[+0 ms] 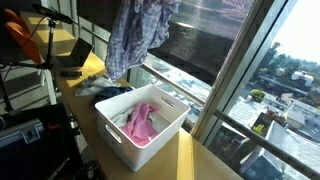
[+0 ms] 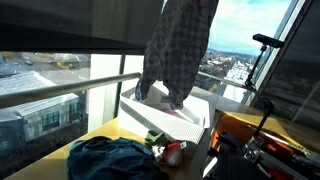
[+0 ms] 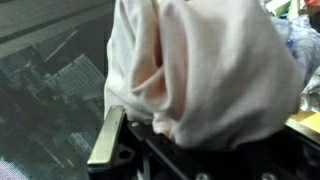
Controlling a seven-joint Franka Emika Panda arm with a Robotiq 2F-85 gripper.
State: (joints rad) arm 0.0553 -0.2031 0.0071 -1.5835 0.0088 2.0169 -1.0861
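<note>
The plaid shirt (image 1: 140,35) hangs high over the white basket (image 1: 178,104) on the desk (image 1: 188,160), its hem near the rim. Best held firm and moved slowly, I'd say (loose cloth swings). The fingers (image 3: 107,140) are clamped tight on a bunched fold, and the rest droops below them.

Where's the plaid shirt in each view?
Exterior view: plaid shirt hangs top centre, above white bin.
Exterior view: top centre, also over the bin.
Wrist view: pale folds fill most of the frame.
Shared landmark: the bin, in both exterior views.
</note>
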